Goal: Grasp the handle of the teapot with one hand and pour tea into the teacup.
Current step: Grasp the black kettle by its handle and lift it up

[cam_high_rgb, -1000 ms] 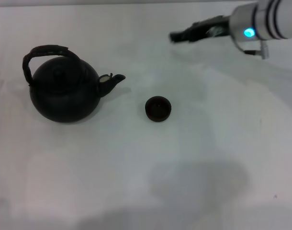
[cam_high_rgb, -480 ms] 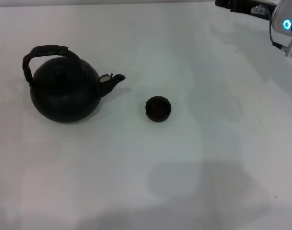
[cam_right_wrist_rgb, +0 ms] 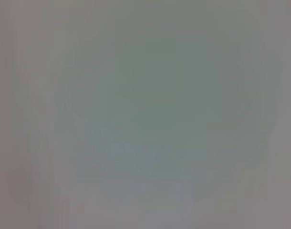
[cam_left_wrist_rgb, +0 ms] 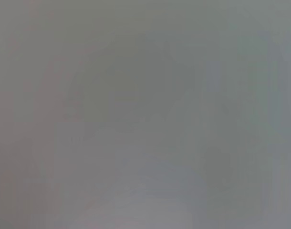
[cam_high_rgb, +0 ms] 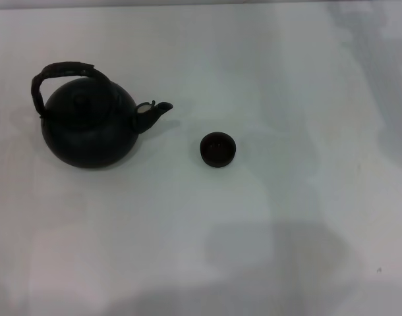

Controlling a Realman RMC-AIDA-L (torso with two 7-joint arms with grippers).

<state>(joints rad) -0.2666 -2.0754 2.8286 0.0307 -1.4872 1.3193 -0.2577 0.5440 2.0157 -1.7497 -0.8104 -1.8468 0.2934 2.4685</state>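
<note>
In the head view the matte-black teapot (cam_high_rgb: 89, 128) stands upright on the white table at the left, its short spout pointing right toward the teacup. Its dark arched handle (cam_high_rgb: 59, 72) rises over the lid, leaning to the left side. The tiny black teacup (cam_high_rgb: 218, 149) stands upright right of the spout, a short gap apart. Neither gripper shows in the head view. Both wrist views show only a plain grey surface with no fingers and no objects.
The white table (cam_high_rgb: 287, 217) spreads around the teapot and cup. Soft shadows lie on it near the front middle and at the far right.
The right arm, at the upper right one second ago, has drawn back up and to the right and left the head view. Teapot and teacup have not moved.
</note>
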